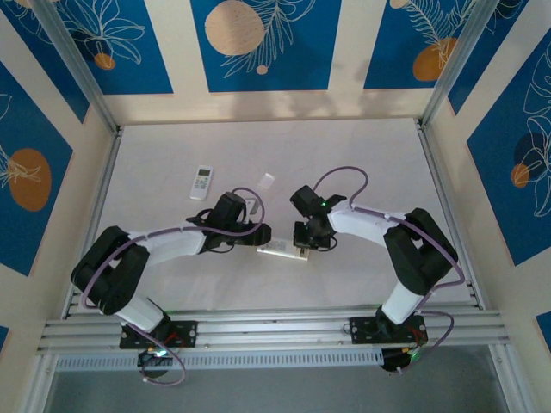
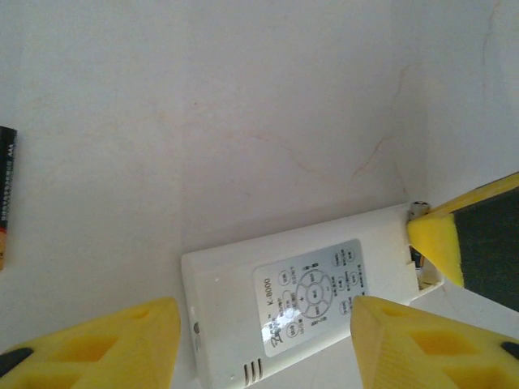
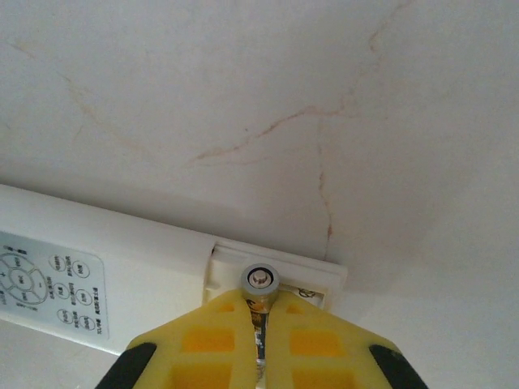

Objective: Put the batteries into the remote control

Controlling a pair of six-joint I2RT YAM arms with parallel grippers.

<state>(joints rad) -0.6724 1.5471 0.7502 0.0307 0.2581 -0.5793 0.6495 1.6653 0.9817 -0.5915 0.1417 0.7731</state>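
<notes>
One battery [image 3: 259, 281], pinched in the right jaws, sits at the open end compartment of the white remote [image 3: 122, 251] on the worktop [image 3: 243, 97]. Left jaws straddle the remote's body, spread; whether they grip it is unclear.

Two remotes are counted, a large remote [image 1: 281, 250] and a small remote [image 1: 201, 182] beyond it; two batteries, one battery [image 3: 259, 279] at its end, another battery [image 2: 5, 194] apart.

The white rectangular plastic remote [image 2: 243, 300] has grey print on a pale panel; dark cylindrical battery [image 3: 259, 279], silver cap; yellow foam gripper fingers [image 3: 219, 340], black-edged; white tabletop [image 1: 344, 155], faint reddish veins; blue wall panels [image 1: 267, 43], orange discs, white leaf outlines, cream stripes between.
</notes>
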